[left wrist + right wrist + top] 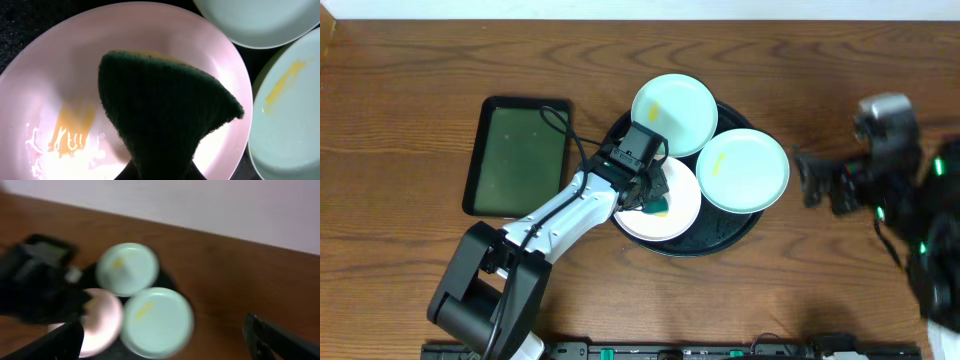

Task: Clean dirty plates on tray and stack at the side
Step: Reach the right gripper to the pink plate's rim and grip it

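Trays sit at the left and centre of the table: the small rectangular tray (517,157) with its green floor lies furthest left, apart from the work. Next comes the left gripper (648,195), pinched narrow on a dark green sponge (659,209) just above the white plate (682,212). That plate lies at the front left of the round black tray (725,243), and the two mint plates, the rear one (674,113) and the right one (742,170), crowd close beside it. Furthest right, the right gripper (815,178) hangs well apart from the tray with its jaws wide and nothing between them.

Nothing steadies the white plate, so a firm scrub could slide it into its neighbours or rock it on the tray's rim. A sideways drag might also twist the sponge out of so narrow a pinch. The mint plates overhang the rim (the right one most), so a knock could tip one off.

Only the left wrist view shows the yellow smear (75,127) and the wet gloss on the white plate, which the arm hides from above. It also shows a streak (282,85) on the right mint plate. The overhead view alone places the right gripper and the rectangular tray. The right wrist view is blurred but shows yellow marks on both mint plates.
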Controlling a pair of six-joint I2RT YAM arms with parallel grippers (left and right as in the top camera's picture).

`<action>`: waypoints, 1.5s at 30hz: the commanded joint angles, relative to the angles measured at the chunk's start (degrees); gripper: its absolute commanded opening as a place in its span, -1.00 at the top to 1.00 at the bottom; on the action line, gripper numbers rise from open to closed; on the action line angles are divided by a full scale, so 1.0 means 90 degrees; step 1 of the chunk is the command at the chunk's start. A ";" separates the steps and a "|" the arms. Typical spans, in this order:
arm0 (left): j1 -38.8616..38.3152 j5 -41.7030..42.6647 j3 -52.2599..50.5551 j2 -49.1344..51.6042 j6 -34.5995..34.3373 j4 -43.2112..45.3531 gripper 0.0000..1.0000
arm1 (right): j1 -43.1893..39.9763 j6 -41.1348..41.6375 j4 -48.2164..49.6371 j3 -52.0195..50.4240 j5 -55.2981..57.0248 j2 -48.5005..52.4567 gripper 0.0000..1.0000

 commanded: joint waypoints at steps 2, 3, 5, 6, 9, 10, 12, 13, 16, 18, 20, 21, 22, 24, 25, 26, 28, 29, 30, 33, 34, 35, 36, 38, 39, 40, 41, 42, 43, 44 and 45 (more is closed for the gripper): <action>0.0027 -0.0061 -0.0007 -0.0134 -0.0058 -0.0012 0.85 | -0.0049 0.0330 0.0702 0.0350 -0.2664 0.0721 -0.99; 0.0027 -0.0058 -0.0007 -0.0134 -0.0058 -0.0010 0.85 | -0.0041 0.0476 0.0998 0.0350 -0.2934 0.0869 -0.98; 0.0029 -0.0063 -0.0007 -0.0134 -0.0058 -0.0005 0.85 | 0.0036 0.1224 0.1413 0.0359 -0.2628 0.1212 -0.98; 0.0029 -0.0061 -0.0007 -0.0134 -0.0058 0.0012 0.85 | 0.0080 0.1554 0.1447 0.0364 -0.2300 0.1372 -0.74; 0.0027 -0.0061 -0.0007 -0.0134 -0.0061 0.0041 0.85 | 0.0352 0.1564 0.1200 0.0364 -0.1260 0.1996 -0.37; 0.0029 -0.0063 -0.0007 -0.0134 -0.0058 0.0041 0.85 | 0.0444 0.1564 0.1049 0.0379 -0.1030 0.2234 -0.30; 0.0027 -0.0063 -0.0007 -0.0134 -0.0058 0.0039 0.85 | 0.0590 0.1535 0.0704 0.0464 -0.0891 0.2773 -0.11; 0.0027 -0.0061 -0.0007 -0.0134 -0.0058 0.0036 0.85 | 0.0678 0.1460 0.0483 0.0559 -0.0901 0.3169 -0.10; 0.0027 -0.0063 -0.0007 -0.0134 -0.0058 0.0041 0.85 | 0.0828 0.1207 -0.0051 0.0886 -0.0896 0.4041 -0.12; 0.0027 -0.0063 -0.0007 -0.0134 -0.0058 0.0039 0.85 | 0.0925 0.1003 -0.0427 0.1202 -0.0894 0.4651 -0.04; 0.0027 -0.0061 -0.0007 -0.0134 -0.0058 0.0039 0.85 | 0.1035 0.0806 -0.0685 0.1491 -0.0896 0.5132 -0.07; 0.0027 -0.0063 -0.0007 -0.0134 -0.0058 0.0039 0.85 | 0.1100 0.0678 -0.0797 0.1627 -0.0891 0.5343 -0.10; 0.0027 -0.0061 -0.0007 -0.0134 -0.0058 0.0041 0.85 | 0.1171 0.0566 -0.0862 0.1739 -0.0891 0.5513 -0.10; 0.0027 -0.0063 -0.0007 -0.0134 -0.0058 0.0041 0.85 | 0.1348 0.0362 -0.0835 0.1855 -0.0891 0.5812 -0.13; 0.0027 -0.0061 -0.0007 -0.0134 -0.0058 0.0041 0.85 | 0.1428 0.0342 -0.0753 0.1860 -0.0886 0.5923 -0.14; 0.0027 -0.0061 -0.0007 -0.0134 -0.0058 0.0041 0.85 | 0.1501 0.0347 -0.0665 0.1860 -0.0867 0.6033 -0.14; 0.0027 -0.0061 -0.0007 -0.0134 -0.0058 0.0041 0.85 | 0.1630 0.0347 -0.0440 0.1860 -0.0872 0.6278 -0.06; 0.0027 -0.0061 -0.0007 -0.0134 -0.0058 0.0039 0.85 | 0.1681 0.0347 -0.0333 0.1858 -0.0869 0.6382 -0.01; 0.0027 -0.0061 -0.0007 -0.0134 -0.0058 0.0039 0.85 | 0.1729 0.0345 -0.0233 0.1858 -0.0869 0.6496 0.04; 0.0027 -0.0061 -0.0007 -0.0134 -0.0058 0.0039 0.85 | 0.1846 0.0304 -0.0104 0.1858 -0.0865 0.6802 0.16; 0.0027 -0.0061 -0.0007 -0.0134 -0.0058 0.0039 0.85 | 0.1875 0.0228 -0.0097 0.1858 -0.0860 0.6885 0.19; 0.0027 -0.0061 -0.0007 -0.0134 -0.0058 0.0039 0.85 | 0.1906 0.0153 -0.0092 0.1858 -0.0831 0.6953 0.20; 0.0027 -0.0061 -0.0007 -0.0134 -0.0058 0.0039 0.85 | 0.1940 0.0049 -0.0090 0.1858 -0.0780 0.7036 0.20; 0.0027 -0.0061 -0.0007 -0.0134 -0.0058 0.0039 0.85 | 0.1989 -0.0185 -0.0097 0.1858 -0.0651 0.7150 0.21; 0.0027 -0.0061 -0.0007 -0.0134 -0.0058 0.0039 0.85 | 0.2001 -0.0270 -0.0100 0.1858 -0.0554 0.7210 0.21; 0.0027 -0.0063 -0.0007 -0.0134 -0.0058 0.0041 0.85 | 0.2013 -0.0306 -0.0107 0.1855 -0.0457 0.7240 0.21; 0.0027 -0.0063 -0.0007 -0.0134 -0.0058 0.0039 0.85 | 0.2021 -0.0323 -0.0102 0.1848 -0.0357 0.7288 0.21; 0.0027 -0.0063 -0.0007 -0.0134 -0.0058 0.0039 0.85 | 0.2023 -0.0362 -0.0112 0.1848 -0.0340 0.7300 0.21; 0.0027 -0.0063 -0.0007 -0.0134 -0.0058 0.0039 0.85 | 0.2025 -0.0410 -0.0112 0.1846 -0.0345 0.7312 0.21; 0.0027 -0.0063 -0.0007 -0.0134 -0.0058 0.0041 0.85 | 0.2030 -0.0476 -0.0112 0.1846 -0.0345 0.7320 0.21; 0.0027 -0.0063 -0.0007 -0.0134 -0.0058 0.0041 0.85 | 0.2038 -0.0505 -0.0107 0.1846 -0.0340 0.7320 0.21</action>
